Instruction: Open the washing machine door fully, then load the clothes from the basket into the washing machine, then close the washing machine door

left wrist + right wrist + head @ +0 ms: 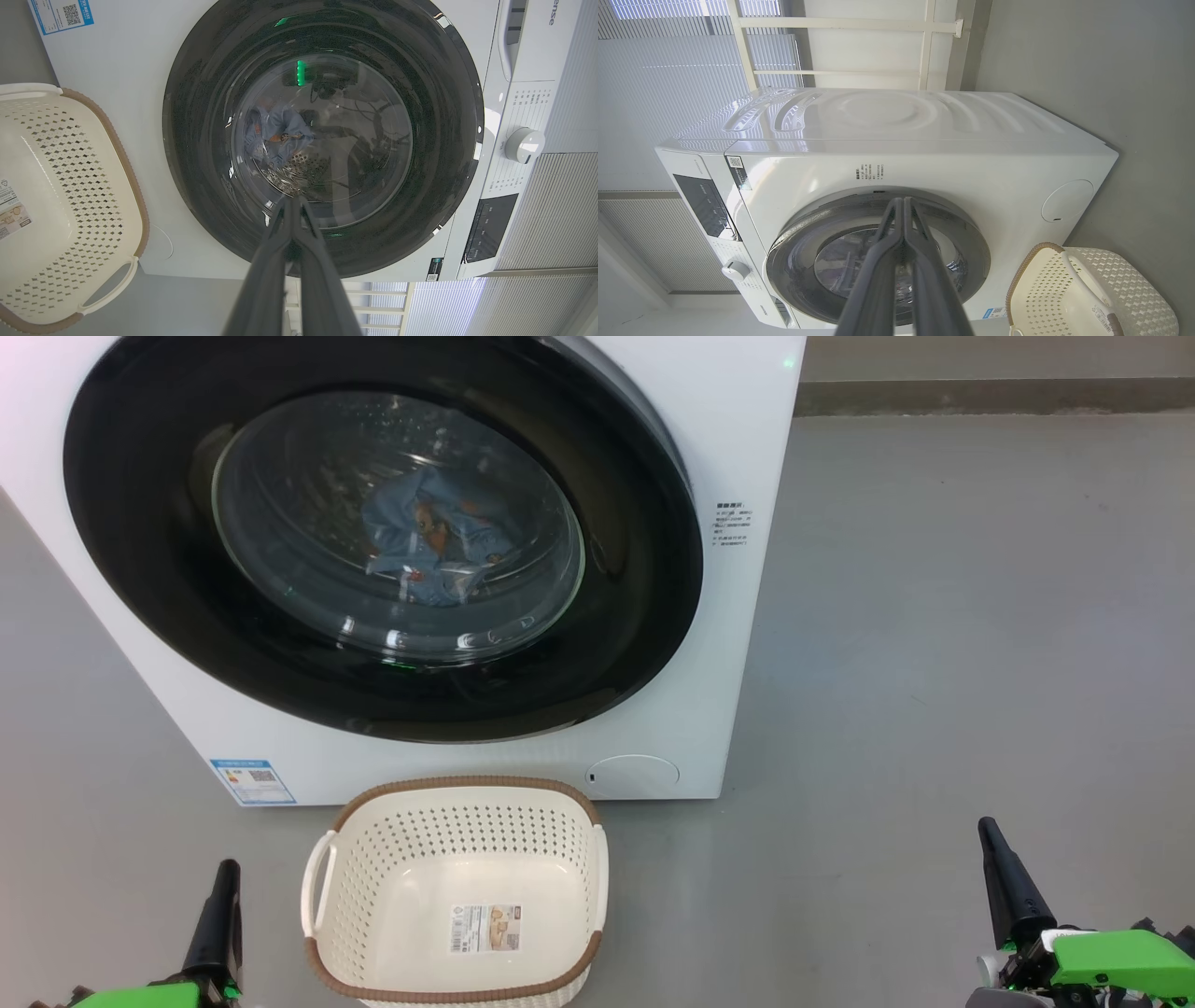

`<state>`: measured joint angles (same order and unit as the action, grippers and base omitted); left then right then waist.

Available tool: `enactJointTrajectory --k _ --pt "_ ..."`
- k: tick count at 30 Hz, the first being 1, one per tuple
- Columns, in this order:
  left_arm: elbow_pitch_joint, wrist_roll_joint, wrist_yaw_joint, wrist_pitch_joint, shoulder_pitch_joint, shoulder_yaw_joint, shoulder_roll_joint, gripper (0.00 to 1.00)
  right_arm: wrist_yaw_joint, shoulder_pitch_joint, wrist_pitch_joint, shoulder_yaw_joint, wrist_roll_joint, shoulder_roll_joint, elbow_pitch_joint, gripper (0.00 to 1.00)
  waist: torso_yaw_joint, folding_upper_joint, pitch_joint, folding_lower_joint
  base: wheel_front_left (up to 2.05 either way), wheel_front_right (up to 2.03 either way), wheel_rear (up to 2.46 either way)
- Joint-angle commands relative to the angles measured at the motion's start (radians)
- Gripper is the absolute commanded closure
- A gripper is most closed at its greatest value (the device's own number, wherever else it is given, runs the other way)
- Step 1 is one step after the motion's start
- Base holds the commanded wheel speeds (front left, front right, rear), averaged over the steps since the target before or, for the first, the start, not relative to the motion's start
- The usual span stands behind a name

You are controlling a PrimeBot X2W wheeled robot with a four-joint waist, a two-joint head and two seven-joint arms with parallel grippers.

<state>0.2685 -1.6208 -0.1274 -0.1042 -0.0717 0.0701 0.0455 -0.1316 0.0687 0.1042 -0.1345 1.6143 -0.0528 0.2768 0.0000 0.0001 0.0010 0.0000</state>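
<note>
The white washing machine (pixel 728 457) stands in front of me with its round black-ringed door (pixel 149 569) closed flat against the front. Through the glass I see the light blue clothes (pixel 434 537) lying in the drum, also visible as the clothes (pixel 275 130) in the left wrist view. The cream basket (pixel 560 831) sits on the floor just before the machine, holding nothing but a label on its floor. My left gripper (pixel 227 868) is shut at the lower left, beside the basket. My right gripper (pixel 988 829) is shut at the lower right, well clear of the machine.
Grey floor (pixel 952 616) stretches open to the right of the machine. The machine's control panel with a white knob (pixel 524 144) shows in the left wrist view. A wall with white slatted panels (pixel 668 93) stands behind the machine.
</note>
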Motion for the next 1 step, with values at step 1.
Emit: enactJointTrajectory --k 1 --pt "-0.019 0.006 -0.003 -0.003 -0.041 0.036 0.011 1.00 0.001 0.044 0.005 0.025 -0.002 -0.001 -0.028 1.00 0.000 -0.0001 0.000 0.0000 0.00 0.00 0.00"
